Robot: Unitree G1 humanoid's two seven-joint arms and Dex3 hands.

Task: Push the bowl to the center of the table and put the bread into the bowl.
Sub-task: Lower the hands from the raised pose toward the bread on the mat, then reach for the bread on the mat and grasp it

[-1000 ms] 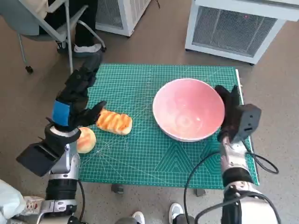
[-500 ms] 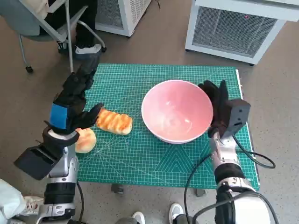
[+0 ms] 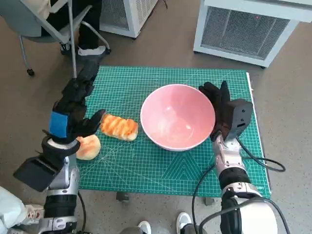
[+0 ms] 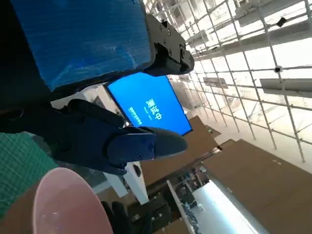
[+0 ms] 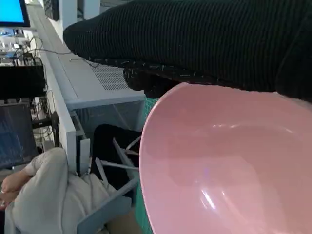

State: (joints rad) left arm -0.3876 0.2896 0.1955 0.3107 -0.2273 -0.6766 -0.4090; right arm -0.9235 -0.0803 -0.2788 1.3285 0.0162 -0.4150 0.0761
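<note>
A large pink bowl [image 3: 178, 117] stands on the green mat [image 3: 146, 165], a little right of its middle. My gloved right hand [image 3: 222, 111] presses flat against the bowl's right rim, fingers spread and holding nothing. The striped bread loaf [image 3: 119, 127] lies just left of the bowl with a small gap between them. My left hand [image 3: 73, 105] hovers over the mat's left edge, fingers stretched out and empty, thumb close to the loaf's left end. The bowl [image 5: 229, 165] fills the right wrist view under the glove [image 5: 204, 39]. The bowl's rim [image 4: 63, 204] shows below my left hand's fingers [image 4: 122, 144] in the left wrist view.
A round bun [image 3: 88, 146] lies at the mat's left edge below my left hand. A person sits on a chair [image 3: 53, 24] beyond the far left corner. White ventilated units [image 3: 243, 29] stand behind the table. A black cable [image 3: 265, 165] loops by my right forearm.
My right hand has pushed the bowl leftward across the mat, closing most of the gap to the loaf. The left hand and the bread have hardly moved.
</note>
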